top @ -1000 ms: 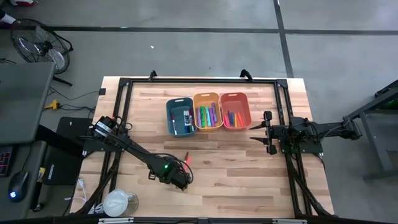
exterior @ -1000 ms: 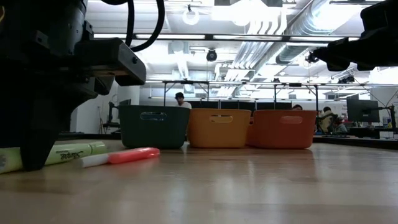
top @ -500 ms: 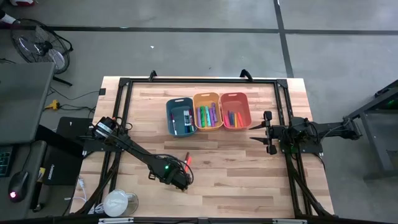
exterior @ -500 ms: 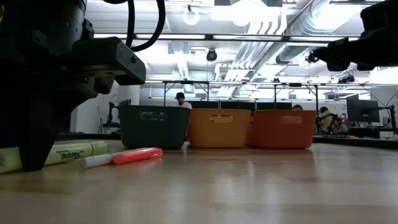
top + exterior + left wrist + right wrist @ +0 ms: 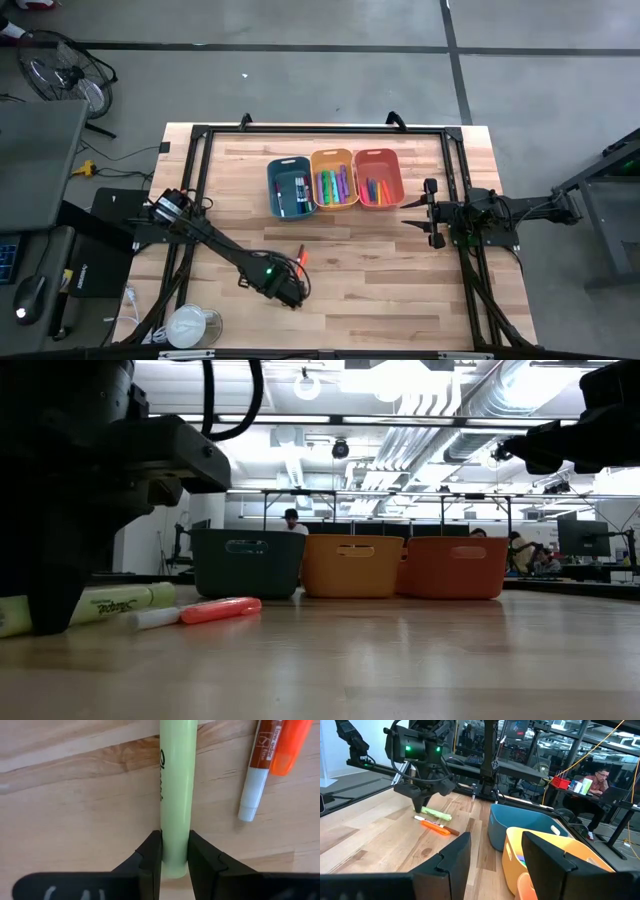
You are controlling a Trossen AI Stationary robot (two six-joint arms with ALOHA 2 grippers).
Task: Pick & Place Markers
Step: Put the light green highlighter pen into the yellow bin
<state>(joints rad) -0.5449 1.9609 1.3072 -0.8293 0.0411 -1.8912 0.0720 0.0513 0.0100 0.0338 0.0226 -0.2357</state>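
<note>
Down at the front of the worktop, we see the left pincer clamped on a pale green highlighter, its two dark fingers pressed against either side of the barrel near one end. The highlighter lies flat on the wood (the low view shows it level with the surface), and the rest of its length runs out ahead of the fingers. Just beside it lies an orange marker with a white-tipped red-brown marker touching its side; both are loose on the worktop and apart from the pincer.

Farther back, three bins stand in a row, touching one another: a teal bin, a yellow-orange bin and an orange bin. We can make out a few markers in the teal bin, a mixed green, pink and purple bunch in the yellow-orange bin, and several more in the orange bin.

The right pincer hovers above the worktop just beside the orange bin, its fingers spread well apart with nothing between them.
</note>
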